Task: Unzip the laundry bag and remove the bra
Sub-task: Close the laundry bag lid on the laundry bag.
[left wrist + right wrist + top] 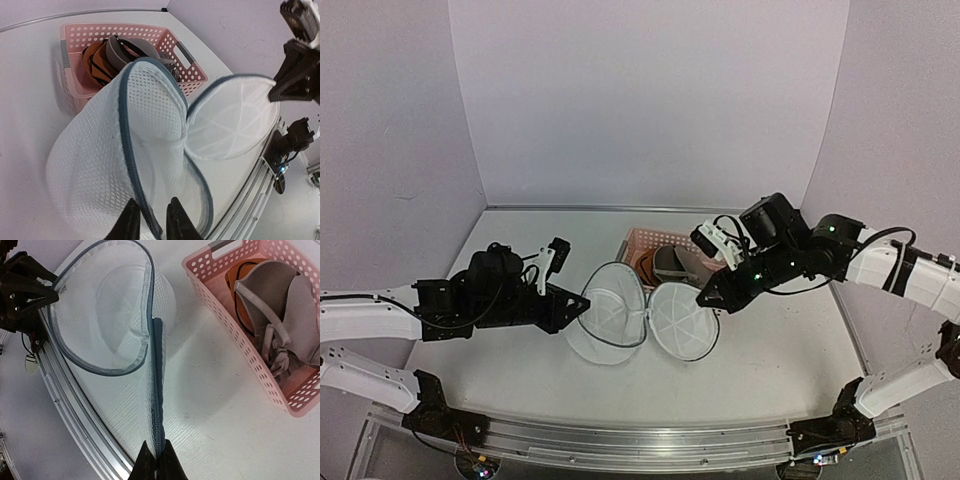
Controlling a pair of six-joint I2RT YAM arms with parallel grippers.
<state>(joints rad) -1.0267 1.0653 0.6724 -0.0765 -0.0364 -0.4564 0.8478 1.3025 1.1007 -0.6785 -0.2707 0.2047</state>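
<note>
mid-worktop, we hold the laundry bag [608, 322] spread open: left gripper [152, 221] open around its rim, right gripper [157, 463] pinching the lid [682, 322]; bra [282, 305] lies in the far-edge basket [235, 335].

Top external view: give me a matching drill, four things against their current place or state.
1. laundry bag
2. bra
3. left end effector
4. right end effector

A. lying in the pink basket
B. clamped on the round lid at its edge
C. unzipped, spread open
D. open around the bag body's rim

Pairs: 1-C, 2-A, 3-D, 4-B.
</note>
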